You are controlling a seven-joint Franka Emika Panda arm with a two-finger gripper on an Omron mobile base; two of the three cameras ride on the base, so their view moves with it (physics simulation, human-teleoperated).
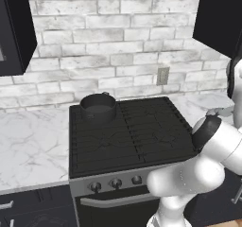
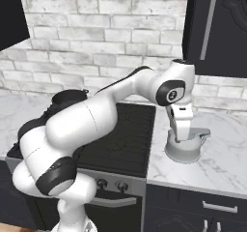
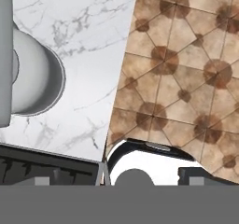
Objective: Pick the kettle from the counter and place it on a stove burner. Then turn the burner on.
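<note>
**Kettle Pick-Up: Approach Phase**

White marble counter (image 2: pixel 226 163) with faint grey veins is flanking a black gas cooktop (image 1: pixel 127 131) below a whitewashed brick wall. On the counter section to the right of the cooktop, the small squat silver-white kettle (image 2: pixel 183 149) with its grey slanted handle is standing upright, close to the cooktop edge. A dark grey round pot (image 1: pixel 98 107) is occupying the rear left burner; the black grated stove burner (image 1: pixel 156 136) at front right is lying free, nearest the kettle.

The white arm's two-finger gripper (image 2: pixel 181 129) is hanging just in front of the kettle, right at handle level. The fingers are standing spread wide, holding nothing. In the hand view the kettle body (image 3: pixel 32 80) is sitting at the left edge, off centre, with brown patterned floor tiles (image 3: pixel 186 64) beyond the counter edge.

The step in hand is judged to be the first pick. The next move is likely calling for centring the fingers across the handle, closing, then lifting clear and carrying left to the free burner.
</note>
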